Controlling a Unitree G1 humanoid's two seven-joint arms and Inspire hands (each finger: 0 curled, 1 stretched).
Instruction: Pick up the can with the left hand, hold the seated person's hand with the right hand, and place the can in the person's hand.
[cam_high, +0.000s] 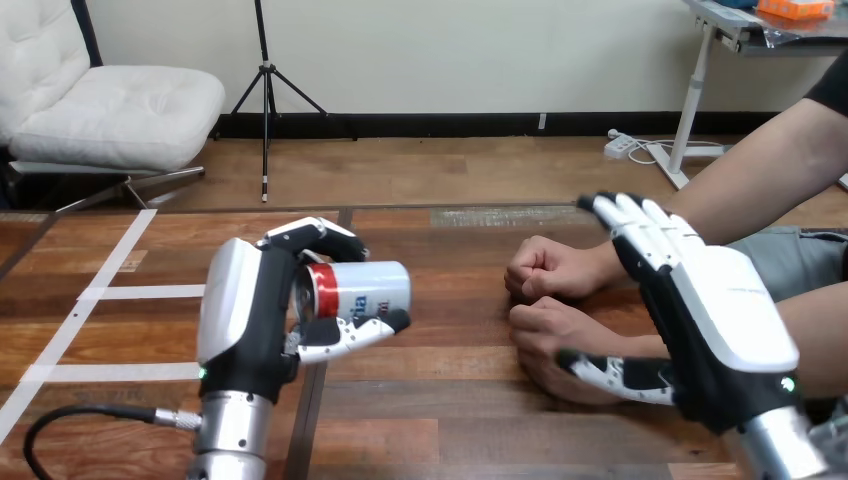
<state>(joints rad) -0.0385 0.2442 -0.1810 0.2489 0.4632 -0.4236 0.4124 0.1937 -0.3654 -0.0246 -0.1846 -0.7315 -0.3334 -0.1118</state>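
Can (366, 288) clasped in L robot hand (250, 320); R robot hand (722, 322) spread by person's fists (553, 268).

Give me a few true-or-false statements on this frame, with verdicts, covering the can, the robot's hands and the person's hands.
1. The left hand has its fingers and thumb curled round the can. True.
2. The can stands upright. False: it lies on its side in the left hand.
3. The person's farther hand and nearer hand are both closed into fists. True.
4. The right hand is clamped round the person's nearer hand. False: its fingers are straight and it holds nothing.
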